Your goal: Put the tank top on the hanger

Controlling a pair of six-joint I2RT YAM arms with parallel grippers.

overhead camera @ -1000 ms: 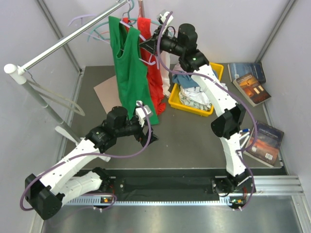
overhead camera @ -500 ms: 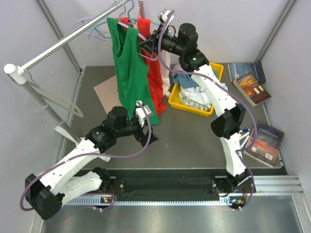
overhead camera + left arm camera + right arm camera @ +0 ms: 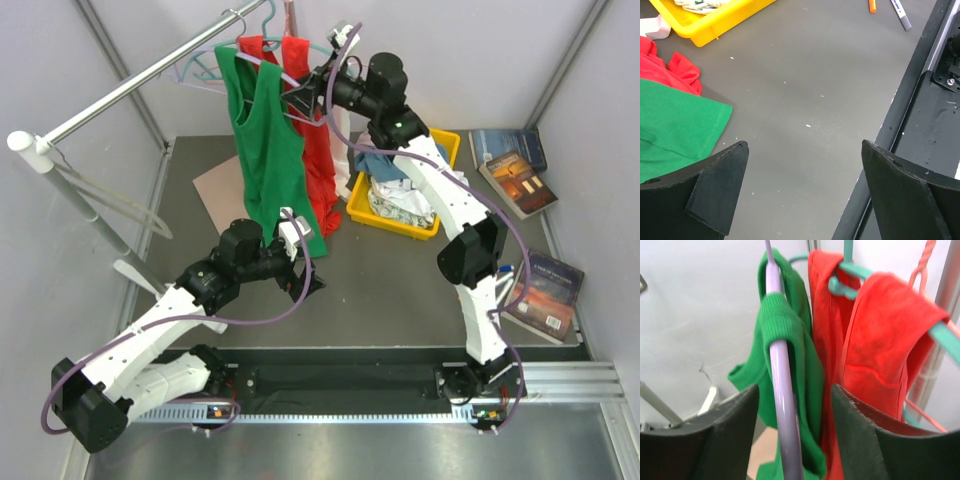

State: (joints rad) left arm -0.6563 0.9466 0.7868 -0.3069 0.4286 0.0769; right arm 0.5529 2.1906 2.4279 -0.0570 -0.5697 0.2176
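Observation:
The green tank top (image 3: 265,150) hangs from the rail on the lavender hanger (image 3: 782,390), its strap (image 3: 785,325) draped over the hanger's arm. My right gripper (image 3: 300,95) is up at that shoulder. In the right wrist view the right gripper (image 3: 795,410) is open, its jaws on either side of the hanger arm and the green strap, with a gap on both sides. My left gripper (image 3: 300,280) is low over the floor. In its wrist view the left gripper (image 3: 805,170) is wide open and empty, just right of the top's green hem (image 3: 675,125).
A red tank top (image 3: 315,150) hangs on a teal hanger (image 3: 850,270) right behind the green one, with a pink hanger (image 3: 925,260) beyond. The metal rail (image 3: 130,90) slants up from the left. A yellow bin (image 3: 400,215), books (image 3: 515,165) and pens (image 3: 900,12) lie to the right.
My right gripper's jaws have opened off the hanger arm. The green tank top and its hanger swung slightly along the rail. The left arm has not moved.

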